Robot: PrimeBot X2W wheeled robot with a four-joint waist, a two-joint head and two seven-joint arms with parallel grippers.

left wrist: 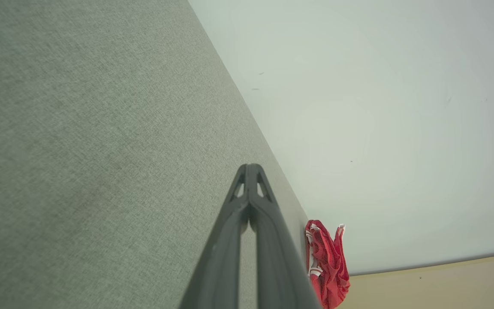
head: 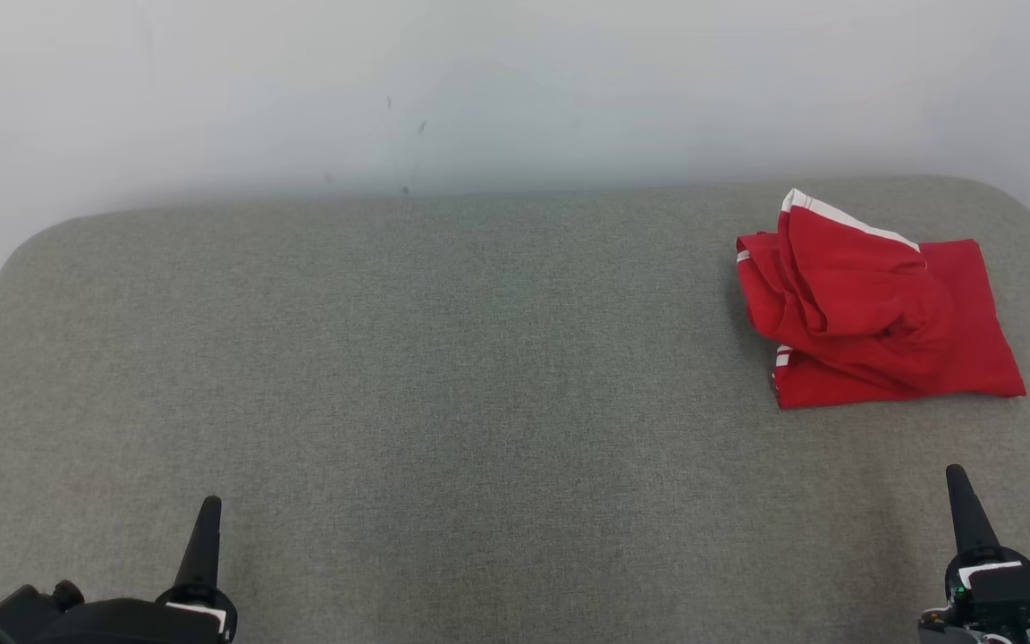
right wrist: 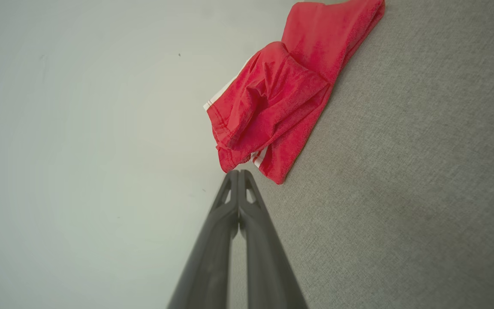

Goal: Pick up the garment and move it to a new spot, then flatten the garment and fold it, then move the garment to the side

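Red garment (head: pixel 873 313) with white stripe trim; grey woven-textured bench (head: pixel 408 376); pale white wall (head: pixel 479 80); dark grey claw fingers (right wrist: pixel 251 240)

Your left gripper (head: pixel 208 517) rests low at your left, fingers (left wrist: pixel 225 240) pressed together at the tips, pointing forward. Your right gripper (head: pixel 959 487) mirrors it at your right, likewise closed, holding nothing.
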